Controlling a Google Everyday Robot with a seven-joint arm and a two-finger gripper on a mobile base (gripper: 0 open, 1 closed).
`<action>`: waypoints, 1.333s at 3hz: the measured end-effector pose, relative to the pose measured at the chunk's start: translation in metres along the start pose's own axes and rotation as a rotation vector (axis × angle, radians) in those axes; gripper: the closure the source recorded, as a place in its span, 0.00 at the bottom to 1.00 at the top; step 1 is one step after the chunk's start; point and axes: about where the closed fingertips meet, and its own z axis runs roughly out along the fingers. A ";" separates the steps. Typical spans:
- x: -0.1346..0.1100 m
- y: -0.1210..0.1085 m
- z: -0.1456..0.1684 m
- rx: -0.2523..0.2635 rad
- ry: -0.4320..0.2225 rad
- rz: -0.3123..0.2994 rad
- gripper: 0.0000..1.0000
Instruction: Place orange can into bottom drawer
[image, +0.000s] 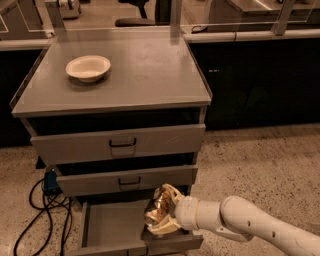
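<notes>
The orange can (157, 211), shiny orange-gold and dented, is held in my gripper (163, 210), whose pale fingers close around it from above and below. The white arm reaches in from the lower right. The can hangs low over the right part of the bottom drawer (107, 227), which is pulled open and shows its flat grey floor. I cannot tell whether the can touches the floor.
A white bowl (88, 68) sits on the cabinet top (150, 70) at the back left. The two upper drawers (120, 142) with dark handles are shut. Black cables and a blue plug (50, 182) lie on the floor left of the cabinet.
</notes>
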 end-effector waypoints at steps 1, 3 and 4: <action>0.012 0.003 0.002 0.025 0.014 0.003 1.00; 0.131 -0.040 0.028 0.114 0.031 0.026 1.00; 0.136 -0.043 0.031 0.114 0.029 0.027 1.00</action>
